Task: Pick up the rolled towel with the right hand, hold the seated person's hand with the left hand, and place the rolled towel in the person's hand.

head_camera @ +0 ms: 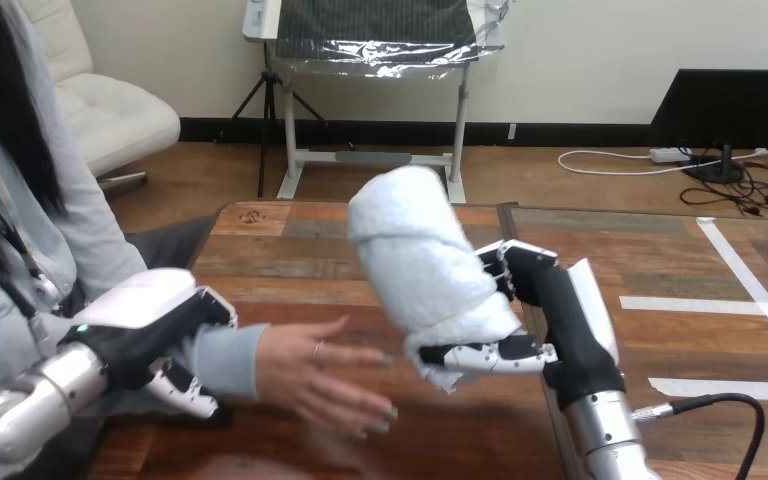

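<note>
At the left, the robot's left hand [150, 320] is closed round the person's wrist [222, 358], its white-shelled back on top and its fingers [188, 393] curled underneath the grey sleeve. The person's hand [322, 376] stretches rightward from that grip, fingers spread and extended, low over the wooden tabletop [290, 250]. Just to its right, the rolled towel [415, 255] is lifted off the tabletop and tilted, its upper end leaning left and away, its lower end near the person's fingertips without visibly touching them. The right hand [550, 310] clasps the towel's lower part from the right, fingers behind it and thumb across the front.
</note>
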